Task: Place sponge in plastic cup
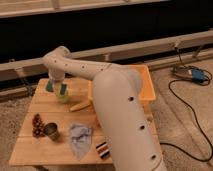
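My gripper's teal-green finger pads show at the back left of the wooden table (35, 150), at the arm's end. Right beside them stands the pale yellow-green plastic cup (63, 96), upright. My gripper (56, 84) hangs at the end of the white arm, directly above the cup. The wrist hides part of the gripper, so I cannot tell whether it holds anything. A greenish bit shows at the cup's mouth, unclear what.
A yellow banana (80, 105) lies right of the cup. An orange bin (148, 86) sits at the back right. Near the front are a dark metal cup (51, 131), a reddish cluster (36, 125), a grey-blue cloth (80, 140) and a striped block (102, 149). Cables (192, 75) lie on the floor.
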`<state>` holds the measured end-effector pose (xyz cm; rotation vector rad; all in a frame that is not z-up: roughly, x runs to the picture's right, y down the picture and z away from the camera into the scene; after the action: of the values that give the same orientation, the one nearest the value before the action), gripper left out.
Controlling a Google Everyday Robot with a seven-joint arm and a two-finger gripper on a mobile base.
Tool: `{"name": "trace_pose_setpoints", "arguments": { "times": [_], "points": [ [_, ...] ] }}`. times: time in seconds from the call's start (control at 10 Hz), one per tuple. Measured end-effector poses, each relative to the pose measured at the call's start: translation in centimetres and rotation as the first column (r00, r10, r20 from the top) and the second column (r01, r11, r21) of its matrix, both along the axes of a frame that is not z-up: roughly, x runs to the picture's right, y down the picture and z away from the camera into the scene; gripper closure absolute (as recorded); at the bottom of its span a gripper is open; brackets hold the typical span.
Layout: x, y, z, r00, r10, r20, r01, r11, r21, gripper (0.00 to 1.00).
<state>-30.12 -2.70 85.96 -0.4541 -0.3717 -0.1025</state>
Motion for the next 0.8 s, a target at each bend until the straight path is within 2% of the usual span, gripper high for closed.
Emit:
{"name": "trace_pose_setpoints", "arguments": {
  "times": [0.1, 0.2, 0.3, 0.5, 0.6, 0.8],
  "points": [
    [0.1, -0.1, 0.1, 1.0, 0.002, -0.002, -0.002, 1.0, 0.001, 0.65],
    [-0.1, -0.1, 0.2, 1.0, 0.005, -0.002, -0.005, 1.0, -0.002, 0.53],
    [-0.2, 0.0, 0.1, 1.0, 0.006, 0.001, -0.006, 1.0, -0.007, 0.44],
    [-0.3, 0.8, -0.2, 1.0, 0.011, 0.007, -0.011, 0.9995, -0.028, 0.25],
    [-0.2, 1.3, -0.4, 1.0, 0.016, 0.009, -0.015, 0.999, -0.042, 0.2],
    [0.2, 2.1, -0.7, 1.0, 0.023, 0.008, -0.022, 0.9981, -0.058, 0.2]
  ]
}}
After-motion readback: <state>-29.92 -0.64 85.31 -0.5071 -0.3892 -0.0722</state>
